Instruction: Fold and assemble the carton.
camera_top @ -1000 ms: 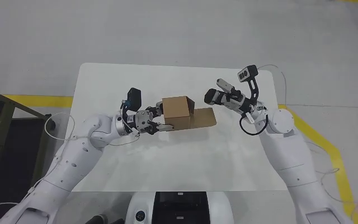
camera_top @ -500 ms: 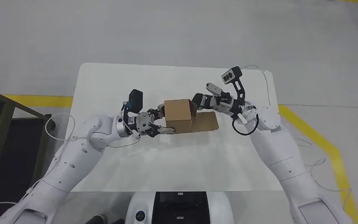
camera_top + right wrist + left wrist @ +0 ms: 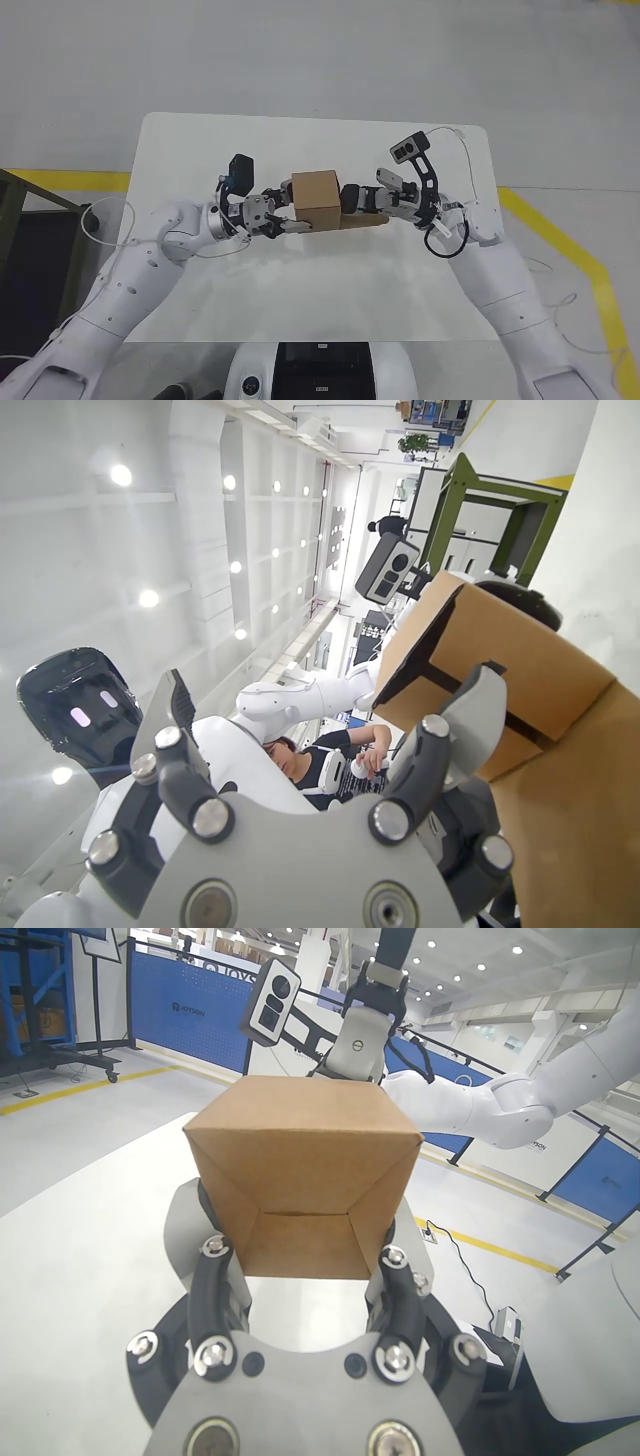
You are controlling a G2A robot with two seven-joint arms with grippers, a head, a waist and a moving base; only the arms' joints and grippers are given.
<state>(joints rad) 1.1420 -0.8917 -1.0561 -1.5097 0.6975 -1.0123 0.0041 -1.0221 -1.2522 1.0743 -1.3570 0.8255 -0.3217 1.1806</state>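
Swung inward, the wide-spread right gripper is set against the brown cardboard carton clamped in the left gripper, where a square, gentle push is needed.

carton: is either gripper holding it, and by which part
The left gripper holds the carton by its two side walls, at the end nearest it. The right gripper is open, one finger resting against the opposite end, not gripping.

We make out a short white word beside a small logo on the blue fence panels, repeated on another blue panel farther along.
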